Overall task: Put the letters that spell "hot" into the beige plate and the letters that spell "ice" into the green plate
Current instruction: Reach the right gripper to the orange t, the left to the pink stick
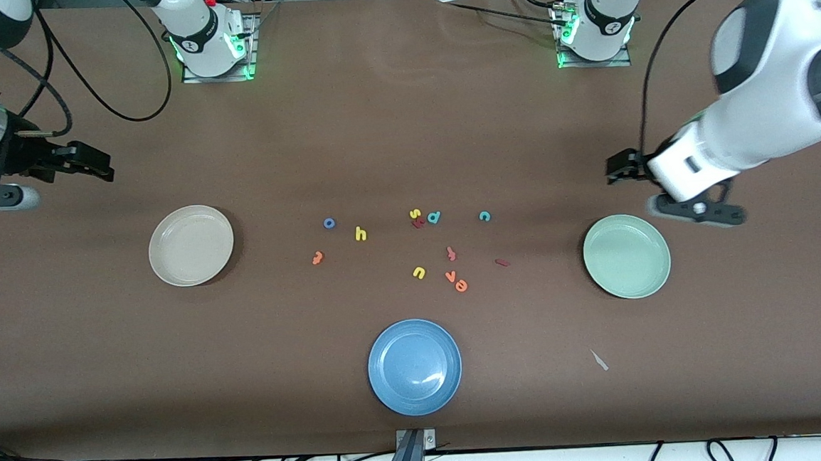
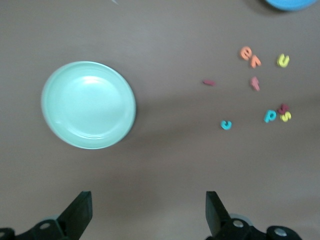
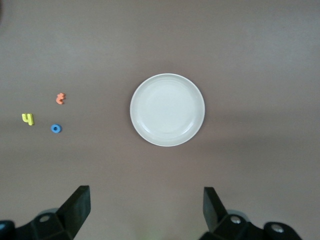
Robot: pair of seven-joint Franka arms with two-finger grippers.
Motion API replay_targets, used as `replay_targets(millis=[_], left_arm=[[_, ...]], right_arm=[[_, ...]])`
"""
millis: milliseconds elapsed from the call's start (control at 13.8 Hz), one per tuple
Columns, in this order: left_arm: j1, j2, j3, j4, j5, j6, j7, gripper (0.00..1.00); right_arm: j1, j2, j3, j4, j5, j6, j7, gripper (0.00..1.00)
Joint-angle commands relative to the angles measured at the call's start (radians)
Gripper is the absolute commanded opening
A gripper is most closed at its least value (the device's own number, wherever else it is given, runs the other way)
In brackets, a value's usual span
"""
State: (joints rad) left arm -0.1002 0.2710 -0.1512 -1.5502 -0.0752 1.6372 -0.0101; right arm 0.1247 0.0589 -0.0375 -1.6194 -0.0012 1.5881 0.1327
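Below the left hand (image 2: pixel 147 215), spread and up in the air, lies the green plate (image 2: pixel 88 105); "i" (image 2: pixel 209 82), "c" (image 2: pixel 226 124), "e" (image 2: pixel 245 52) lie well apart from it. Right hand (image 3: pixel 145 212), also spread, hangs near the beige plate (image 3: pixel 167 110); "h" (image 3: pixel 28 119), "o" (image 3: pixel 56 128), "t" (image 3: pixel 60 98) lie beside on the surface (image 1: pixel 404 131).

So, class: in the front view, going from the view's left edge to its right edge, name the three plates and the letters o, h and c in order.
beige plate → blue o → yellow h → blue plate → teal c → green plate
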Motion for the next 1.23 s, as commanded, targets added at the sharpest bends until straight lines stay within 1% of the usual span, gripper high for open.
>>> replay_targets(millis=[0, 145, 289, 362, 434, 506, 651, 723, 940, 1157], left_arm=[[-0.061, 0.074, 0.006, 0.022, -0.011, -0.005, 0.022, 1.0], [-0.113, 0.154, 0.007, 0.032, -0.006, 0.019, 0.035, 1.0], [-0.125, 0.194, 0.006, 0.03, -0.002, 0.091, 0.048, 1.0], [-0.13, 0.223, 0.005, 0.031, -0.006, 0.107, 0.099, 1.0], [-0.139, 0.246, 0.005, 0.032, -0.005, 0.146, 0.14, 1.0], [-0.139, 0.273, 0.005, 0.03, -0.003, 0.208, 0.224, 1.0], [-0.127, 0.332, 0.005, 0.03, -0.008, 0.278, 0.401, 1.0], [-0.131, 0.35, 0.005, 0.03, -0.002, 0.303, 0.457, 1.0], [-0.141, 0.402, 0.007, 0.03, 0.0, 0.392, 0.583, 1.0], [-0.159, 0.454, 0.006, 0.03, 0.054, 0.481, 0.691, 1.0]], right_arm=[[0.045, 0.031, -0.001, -0.002, 0.01, 0.024, 0.064, 1.0], [0.068, 0.074, -0.001, -0.004, 0.013, 0.052, 0.09, 1.0], [0.108, 0.136, -0.001, -0.005, 0.021, 0.098, 0.178, 1.0], [0.131, 0.163, -0.001, -0.005, 0.021, 0.124, 0.221, 1.0], [0.147, 0.192, -0.001, -0.005, 0.021, 0.148, 0.247, 1.0], [0.164, 0.223, -0.001, -0.004, 0.026, 0.182, 0.278, 1.0], [0.188, 0.301, -0.001, -0.001, 0.062, 0.29, 0.367, 1.0], [0.21, 0.335, -0.001, 0.001, 0.063, 0.329, 0.398, 1.0], [0.25, 0.415, -0.001, 0.004, 0.064, 0.424, 0.468, 1.0], [0.297, 0.504, -0.001, 0.006, 0.072, 0.533, 0.632, 1.0]])
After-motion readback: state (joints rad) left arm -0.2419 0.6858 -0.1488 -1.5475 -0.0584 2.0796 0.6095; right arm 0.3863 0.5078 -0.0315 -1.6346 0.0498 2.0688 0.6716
